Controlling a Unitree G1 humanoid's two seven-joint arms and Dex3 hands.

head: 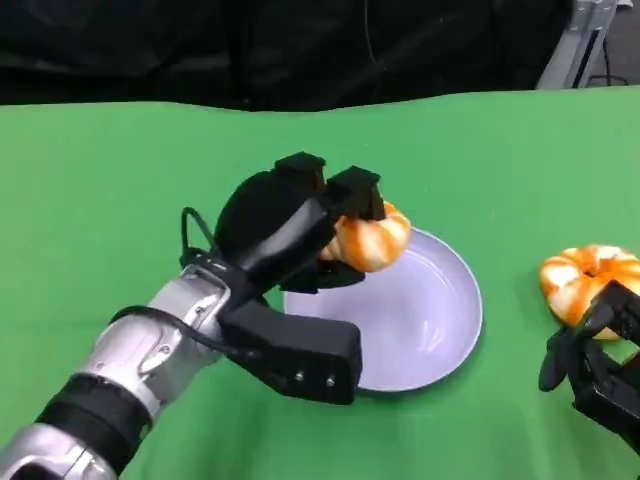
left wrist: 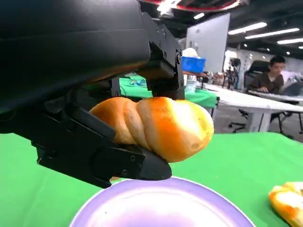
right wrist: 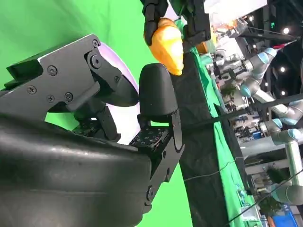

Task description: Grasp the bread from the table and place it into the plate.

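The robot's black left hand (head: 290, 225) grips a twisted golden-orange bread roll (head: 370, 238) between its fingers, holding it in the air just above the far-left rim of the round pale lilac plate (head: 430, 320) on the green table (head: 100, 200). A second orange-and-white bread roll (head: 588, 280) lies on the cloth right of the plate, and the right hand (head: 600, 360) beside it holds nothing, fingers apart.
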